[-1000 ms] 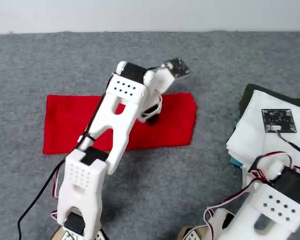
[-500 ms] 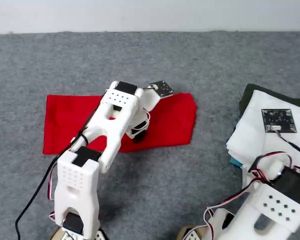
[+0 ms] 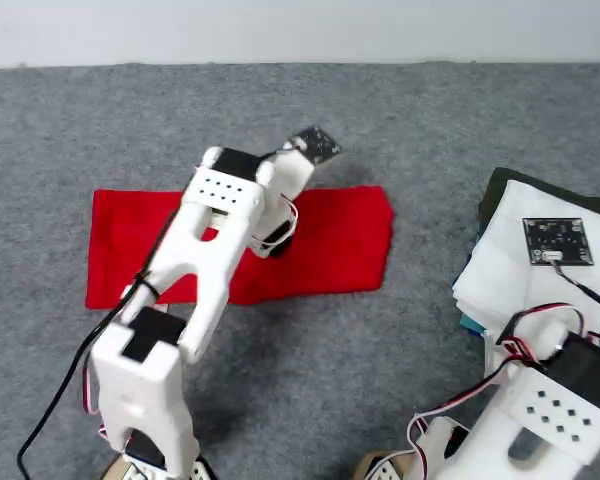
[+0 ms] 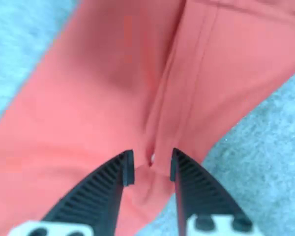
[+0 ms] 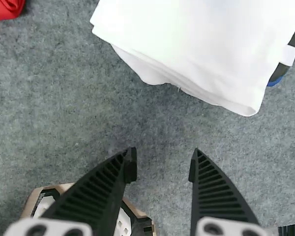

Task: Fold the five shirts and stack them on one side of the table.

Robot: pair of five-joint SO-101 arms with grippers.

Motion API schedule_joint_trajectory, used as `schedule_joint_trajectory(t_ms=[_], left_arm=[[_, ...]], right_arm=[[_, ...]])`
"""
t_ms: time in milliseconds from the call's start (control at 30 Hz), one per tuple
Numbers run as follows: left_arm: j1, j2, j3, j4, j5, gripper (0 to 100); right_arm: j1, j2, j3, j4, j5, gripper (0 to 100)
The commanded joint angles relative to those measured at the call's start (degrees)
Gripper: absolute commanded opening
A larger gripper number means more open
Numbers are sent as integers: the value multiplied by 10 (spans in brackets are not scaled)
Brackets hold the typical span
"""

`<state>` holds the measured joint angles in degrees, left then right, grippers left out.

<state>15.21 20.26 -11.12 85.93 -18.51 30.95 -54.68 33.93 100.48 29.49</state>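
Observation:
A red shirt (image 3: 335,240), folded into a long strip, lies flat on the grey carpet left of the middle. The left arm (image 3: 215,250) stretches over it, and its gripper (image 3: 276,236) is down at the strip's middle. In the left wrist view my left gripper (image 4: 148,164) stands narrowly open, a raised crease of the red shirt (image 4: 137,88) running between its tips. At the right edge sits a stack of folded shirts, a white one (image 3: 510,270) on top. My right gripper (image 5: 162,160) hangs open over bare carpet just short of the white shirt (image 5: 196,44).
Dark green (image 3: 500,185) and blue (image 3: 470,322) cloth edges peek out under the white shirt. The right arm (image 3: 555,400) stands at the near right. A pale wall strip (image 3: 300,30) bounds the far side. Grey carpet (image 3: 420,340) lies open between the red shirt and the stack.
The left arm drew back toward the near side, then swung left and out again over the red strip. The shirt kept its shape. The right arm stayed still.

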Motion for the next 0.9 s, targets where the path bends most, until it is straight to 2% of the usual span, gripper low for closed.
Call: schedule_joint_trajectory(t_ms=[0, 67, 200, 367, 500, 667, 867], left_arm=[[-40, -69, -23, 22, 6, 131], [-80, -78, -23, 28, 3, 143], [-188, -78, -24, 31, -31, 250], [-319, -76, -24, 11, -73, 261], [-393, -30, -23, -24, -83, 261], [-440, 72, -48, -69, -81, 261], [-440, 182, -147, -66, -79, 261]], right_arm=[[5, -7, -4, 22, -3, 177], [5, -7, -4, 22, -3, 177], [5, -7, -4, 22, -2, 177], [5, -7, -4, 22, -2, 177], [5, -7, -4, 22, -2, 177], [4, -7, -4, 22, -2, 177], [5, -7, 26, 20, -2, 177]])
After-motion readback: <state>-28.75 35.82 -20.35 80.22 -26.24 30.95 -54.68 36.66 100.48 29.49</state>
